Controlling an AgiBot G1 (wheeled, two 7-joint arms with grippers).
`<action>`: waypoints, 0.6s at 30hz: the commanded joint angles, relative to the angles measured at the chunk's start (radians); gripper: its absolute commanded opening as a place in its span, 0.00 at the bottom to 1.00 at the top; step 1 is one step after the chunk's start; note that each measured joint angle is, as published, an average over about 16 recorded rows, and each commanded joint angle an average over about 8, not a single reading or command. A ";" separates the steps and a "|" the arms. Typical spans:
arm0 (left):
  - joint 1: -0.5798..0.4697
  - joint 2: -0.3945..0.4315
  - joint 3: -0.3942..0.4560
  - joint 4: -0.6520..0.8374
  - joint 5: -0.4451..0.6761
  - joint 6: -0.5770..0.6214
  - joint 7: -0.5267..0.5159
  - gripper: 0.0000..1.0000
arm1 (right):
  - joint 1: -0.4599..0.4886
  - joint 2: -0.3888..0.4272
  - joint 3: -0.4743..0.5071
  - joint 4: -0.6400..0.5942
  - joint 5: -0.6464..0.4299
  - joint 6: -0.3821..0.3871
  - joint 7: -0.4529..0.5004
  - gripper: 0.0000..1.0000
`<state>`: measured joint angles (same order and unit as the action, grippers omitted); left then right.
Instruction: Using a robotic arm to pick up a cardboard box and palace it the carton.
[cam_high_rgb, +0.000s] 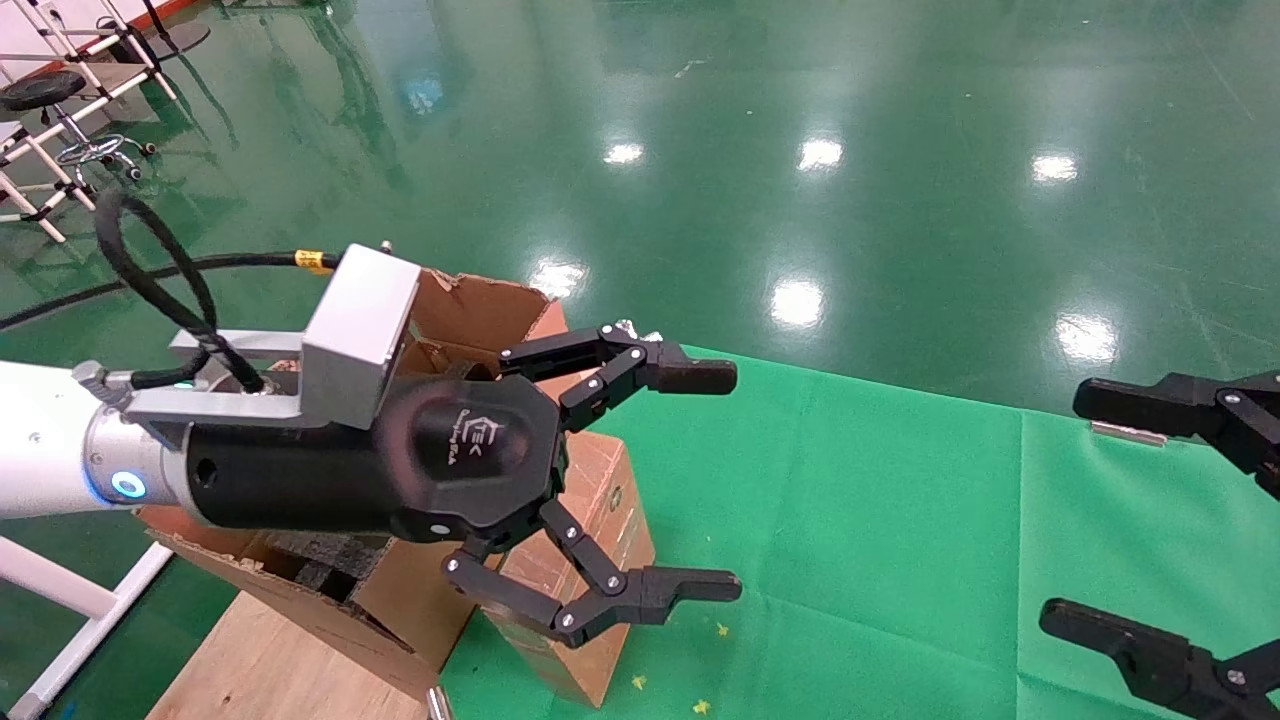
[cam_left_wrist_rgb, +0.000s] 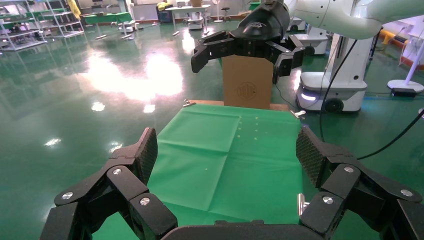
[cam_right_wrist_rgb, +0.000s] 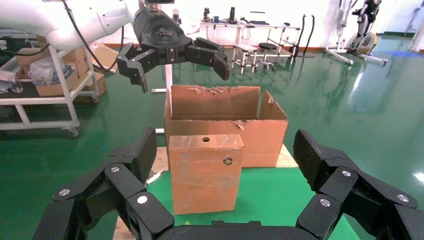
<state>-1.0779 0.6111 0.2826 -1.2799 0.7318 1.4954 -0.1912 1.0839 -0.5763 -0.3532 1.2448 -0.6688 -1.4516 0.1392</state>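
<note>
The robotic arm reaches in from the left edge of the head view, and its left gripper hangs in the middle of the frame with its jointed fingers spread wide apart, nothing between them. One finger points out above, the other below, both over the green cloth. In the right wrist view the same gripper hovers in the upper left of the frame, above the boxes and not touching them.

The cardboard box stands upright by the far edge of the green cloth in the centre of the right wrist view, a round hole in its top and a small printed symbol on its face. Just behind it, touching or nearly so, sits the carton, its torn flaps standing up. In the head view the carton lies mostly hidden behind the arm, with black foam showing at its lower left.

The right gripper shows at the right edge of the head view, its black fingers parted and empty, well apart from the box.
</note>
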 joint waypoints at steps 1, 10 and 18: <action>0.000 0.000 0.000 0.000 0.000 0.000 0.000 1.00 | 0.000 0.000 0.000 0.000 0.000 0.000 0.000 1.00; 0.000 0.000 0.000 0.000 0.000 0.000 0.000 1.00 | 0.000 0.000 0.000 0.000 0.000 0.000 0.000 1.00; 0.000 0.000 0.000 0.000 0.000 0.000 0.000 1.00 | 0.000 0.000 0.000 0.000 0.000 0.000 0.000 0.12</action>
<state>-1.0777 0.6111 0.2824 -1.2802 0.7318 1.4954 -0.1910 1.0839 -0.5763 -0.3531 1.2448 -0.6688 -1.4516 0.1392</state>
